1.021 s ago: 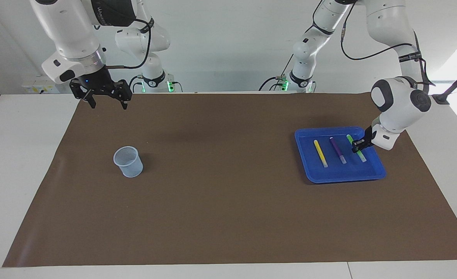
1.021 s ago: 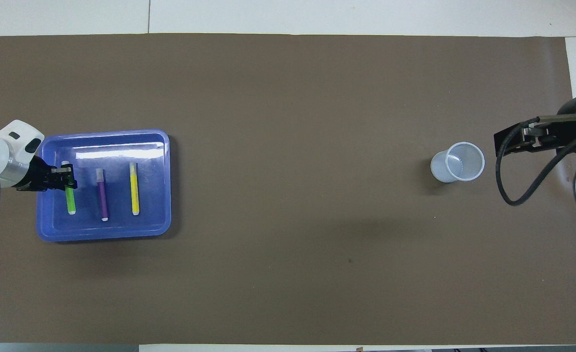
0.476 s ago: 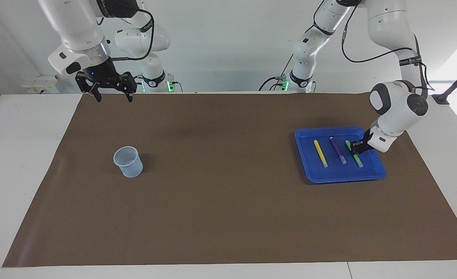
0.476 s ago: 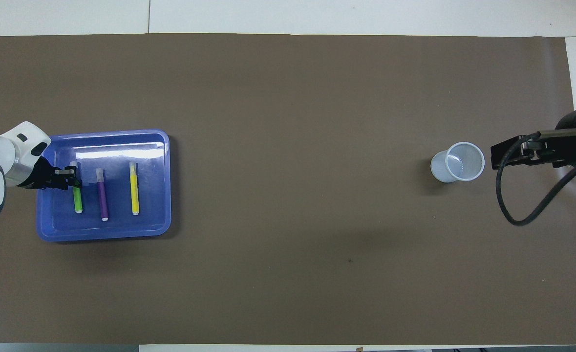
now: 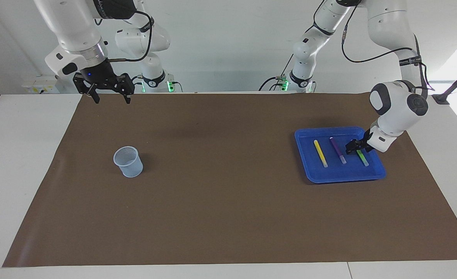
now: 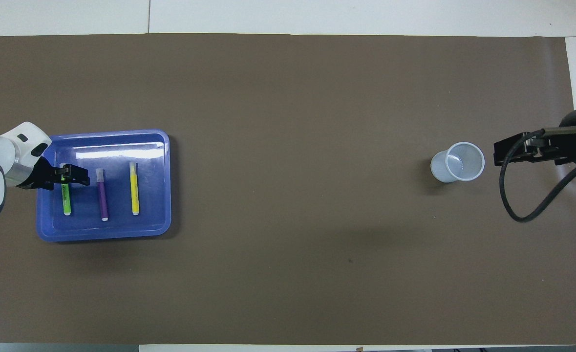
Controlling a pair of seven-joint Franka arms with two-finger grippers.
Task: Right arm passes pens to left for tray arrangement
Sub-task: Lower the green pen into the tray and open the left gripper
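The blue tray (image 5: 340,178) (image 6: 121,134) sits at the left arm's end of the mat. Three pens lie side by side in it. They are the yellow pen (image 5: 320,153) (image 6: 134,188), the purple pen (image 5: 338,150) (image 6: 102,195) and the green pen (image 5: 363,158) (image 6: 66,198). My left gripper (image 5: 353,147) (image 6: 75,175) is low in the tray over the green pen's end. Its fingers look spread, and the pen lies flat under them. My right gripper (image 5: 111,100) (image 6: 498,152) hangs open and empty, high over the right arm's end of the mat.
A small pale mesh cup (image 5: 128,161) (image 6: 458,162) stands upright on the brown mat (image 5: 220,186) toward the right arm's end. It looks empty from above. The mat covers most of the white table.
The left gripper opened over the green pen. The green pen now lies flat nearer the tray's outer rim, and the fingers look wider. The right gripper rose and drew back slightly.
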